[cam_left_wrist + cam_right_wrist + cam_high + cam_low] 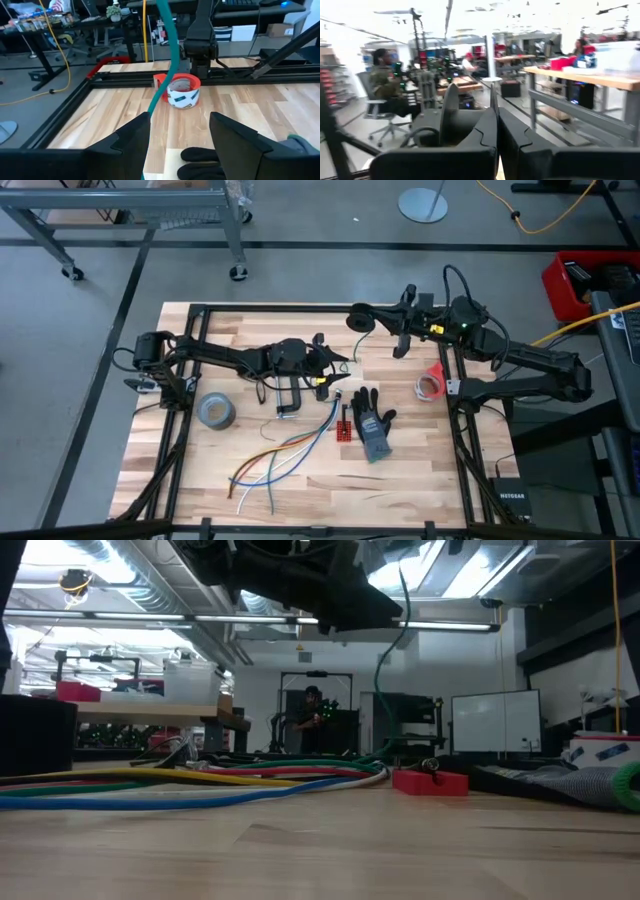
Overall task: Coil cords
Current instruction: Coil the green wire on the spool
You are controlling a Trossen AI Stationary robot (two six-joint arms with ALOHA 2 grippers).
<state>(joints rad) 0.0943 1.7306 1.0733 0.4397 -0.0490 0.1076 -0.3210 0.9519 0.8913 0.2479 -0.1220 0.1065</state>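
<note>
Overhead, logged right gripper (362, 317) stretched over the table's (420, 470) far side, clamped on dark round spool (358, 330); teal tail hung toward left gripper (340, 372). Left wrist: found fingers part open, tail (170, 60) passing between; red-rimmed roll (182, 90) beyond. Right wrist: saw fingers (485, 135) pressed together.

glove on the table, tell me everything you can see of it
The glove lies flat on the wooden table, right of centre. Its fingers are black and spread, pointing toward the far edge; the palm and cuff look grey, like coated knit fabric. It seems empty. A small red board lies close beside it. No pincer touches it.
</note>
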